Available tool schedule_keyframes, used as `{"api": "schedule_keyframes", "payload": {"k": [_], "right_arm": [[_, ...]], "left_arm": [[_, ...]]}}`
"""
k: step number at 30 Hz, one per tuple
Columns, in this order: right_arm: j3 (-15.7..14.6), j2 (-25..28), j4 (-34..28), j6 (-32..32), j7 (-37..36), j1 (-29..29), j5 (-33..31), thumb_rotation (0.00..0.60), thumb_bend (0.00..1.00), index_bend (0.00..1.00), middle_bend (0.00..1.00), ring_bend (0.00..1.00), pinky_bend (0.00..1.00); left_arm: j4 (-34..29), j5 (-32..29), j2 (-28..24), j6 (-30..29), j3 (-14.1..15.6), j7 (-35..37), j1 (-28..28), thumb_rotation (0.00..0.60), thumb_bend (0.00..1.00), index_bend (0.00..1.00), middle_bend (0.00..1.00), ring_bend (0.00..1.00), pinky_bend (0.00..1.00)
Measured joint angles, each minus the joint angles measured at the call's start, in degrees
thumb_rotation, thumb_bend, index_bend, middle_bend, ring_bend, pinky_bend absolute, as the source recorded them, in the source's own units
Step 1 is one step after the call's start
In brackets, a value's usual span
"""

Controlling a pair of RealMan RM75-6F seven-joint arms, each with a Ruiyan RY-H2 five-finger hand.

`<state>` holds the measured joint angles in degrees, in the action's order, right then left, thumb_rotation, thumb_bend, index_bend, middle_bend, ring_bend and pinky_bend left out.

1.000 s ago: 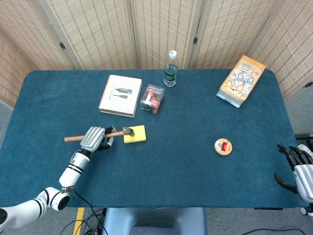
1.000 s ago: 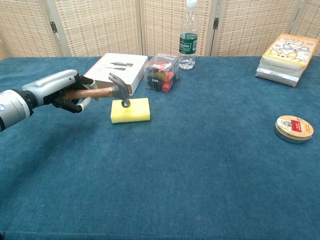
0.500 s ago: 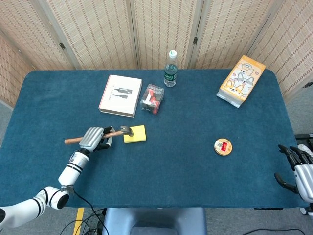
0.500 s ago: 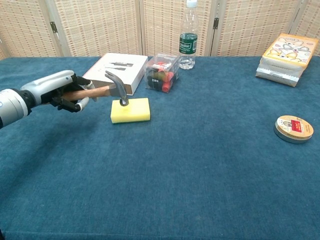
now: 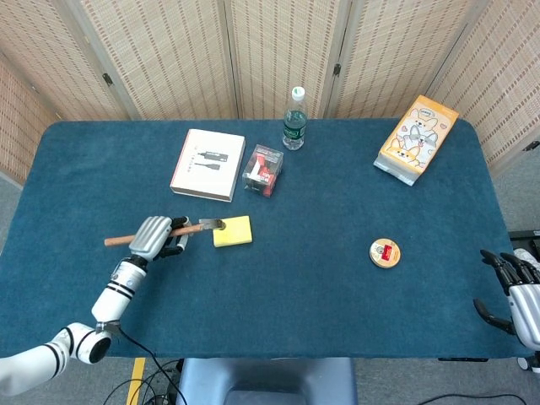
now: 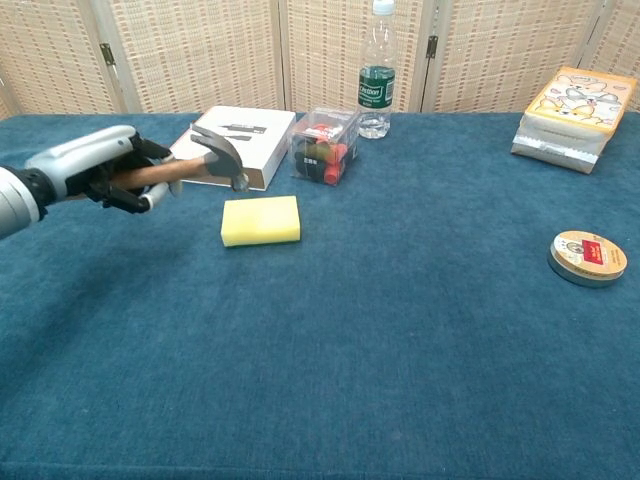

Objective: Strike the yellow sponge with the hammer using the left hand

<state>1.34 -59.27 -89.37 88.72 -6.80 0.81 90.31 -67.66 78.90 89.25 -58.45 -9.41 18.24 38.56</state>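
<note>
My left hand (image 5: 154,237) (image 6: 98,166) grips the wooden handle of a hammer (image 5: 181,228) (image 6: 196,162). The steel head of the hammer hangs in the air just above and left of the yellow sponge (image 5: 232,230) (image 6: 260,220), clear of its top. The sponge lies flat on the blue table (image 5: 321,219). My right hand (image 5: 513,287) shows only in the head view, at the table's near right edge, fingers apart and holding nothing.
Behind the sponge lie a white book (image 5: 207,164) (image 6: 232,140), a clear box of red items (image 5: 262,170) (image 6: 325,147) and a water bottle (image 5: 294,119) (image 6: 376,70). A yellow snack bag (image 5: 416,139) (image 6: 576,104) sits far right, a round tin (image 5: 385,252) (image 6: 588,256) nearer.
The hammer head rested on the sponge's left end before. My left hand has since drawn back to the left and raised it off the sponge. The right hand stayed still.
</note>
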Motion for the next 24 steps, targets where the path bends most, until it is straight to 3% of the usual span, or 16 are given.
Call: {"api": "schedule_keyframes", "payload": {"k": [4,8,16,19,20,22,24], "right_arm": [[0.0,-0.3,0.4,-0.2,-0.3,0.2,0.2,0.600,0.20,0.12,0.27,0.14,0.20],[-0.1,-0.5,0.6,-0.5,-0.5,0.4,0.3,0.600,0.20,0.12,0.27,0.14,0.20],[0.0,-0.4,0.6,-0.7,-0.4,0.6,0.4,0.600,0.20,0.12,0.27,0.14,0.20],[0.0,-0.4,0.5,-0.8,-0.4,0.7,0.3,0.600,0.20,0.12,0.27,0.14,0.20],[0.0,-0.4,0.5,-0.8,-0.4,0.7,0.3,0.600,0.20,0.12,0.27,0.14,0.20],[0.0,-0.4,0.5,-0.8,-0.4,0.6,0.2,0.600,0.20,0.12,0.27,0.14,0.20],[0.0,-0.4,0.5,-0.8,-0.5,0.6,0.2,0.600,0.20,0.12,0.27,0.14,0.20]], "left_arm": [[-4.8,2.3,-5.4,-1.9,1.1,1.3,-1.7,0.600,0.72,0.78,0.88,0.80,0.92],[-8.3,5.0,-9.7,-2.6,4.5,1.7,-3.5,0.599,0.72,0.76,0.88,0.79,0.91],[-10.0,8.1,-11.6,-0.6,10.0,-3.1,-5.0,0.597,0.72,0.65,0.78,0.71,0.82],[-11.0,7.7,-12.4,2.2,10.9,-5.2,-4.8,0.581,0.72,0.53,0.66,0.57,0.73],[-11.6,7.3,-12.9,3.4,11.0,-5.9,-4.7,0.576,0.71,0.45,0.60,0.49,0.68],[-12.5,6.2,-13.4,4.6,11.1,-7.1,-4.5,0.568,0.62,0.26,0.41,0.27,0.51],[-13.4,4.6,-14.0,5.1,10.9,-7.9,-4.6,0.578,0.48,0.11,0.26,0.12,0.35]]}}
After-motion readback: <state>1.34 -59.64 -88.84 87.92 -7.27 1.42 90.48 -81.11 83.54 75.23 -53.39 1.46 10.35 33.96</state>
